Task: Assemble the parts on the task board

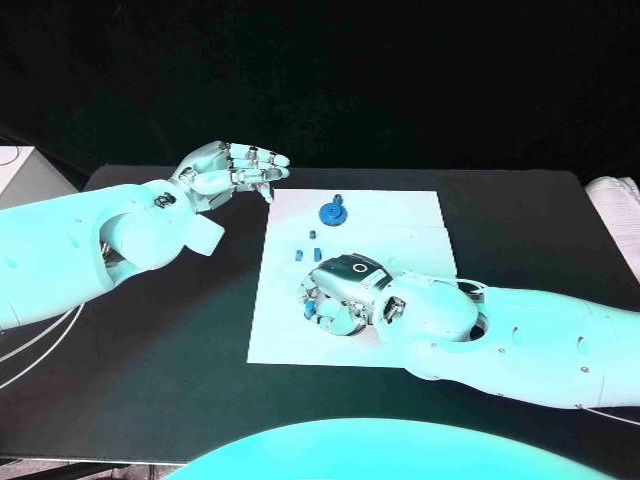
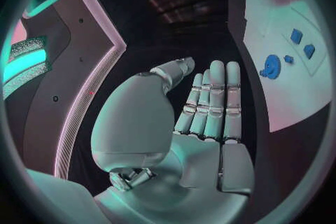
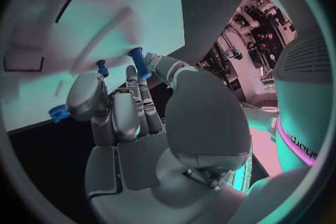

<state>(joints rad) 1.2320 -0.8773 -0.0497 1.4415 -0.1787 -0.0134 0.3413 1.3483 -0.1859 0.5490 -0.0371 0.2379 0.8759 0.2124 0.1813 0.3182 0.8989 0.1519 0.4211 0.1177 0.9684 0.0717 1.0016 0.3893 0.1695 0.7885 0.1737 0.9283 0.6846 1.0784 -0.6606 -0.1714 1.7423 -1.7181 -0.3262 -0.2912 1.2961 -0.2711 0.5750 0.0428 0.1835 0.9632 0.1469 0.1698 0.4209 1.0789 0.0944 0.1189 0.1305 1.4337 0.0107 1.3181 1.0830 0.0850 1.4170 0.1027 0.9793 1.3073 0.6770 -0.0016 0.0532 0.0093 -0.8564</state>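
The white task board (image 1: 392, 225) lies in the middle of the black table. A round blue part (image 1: 333, 211) (image 2: 271, 66) stands near its far edge, with small blue pieces (image 1: 313, 243) (image 2: 296, 36) just in front of it. My right hand (image 1: 342, 295) (image 3: 133, 117) hovers low over the board's left half, fingers curled down. It pinches a short blue peg (image 3: 139, 61) (image 1: 310, 310) between thumb and a finger. Two more blue pieces (image 3: 102, 67) lie on the board beyond the fingertips. My left hand (image 1: 234, 168) (image 2: 210, 106) is raised off the board's far left corner, fingers straight and holding nothing.
A white box (image 1: 10, 175) stands at the table's far left corner, and a pale bundle (image 1: 630, 230) lies off the right edge. Cables (image 1: 17, 335) hang under my left arm. Black table (image 1: 147, 400) surrounds the board.
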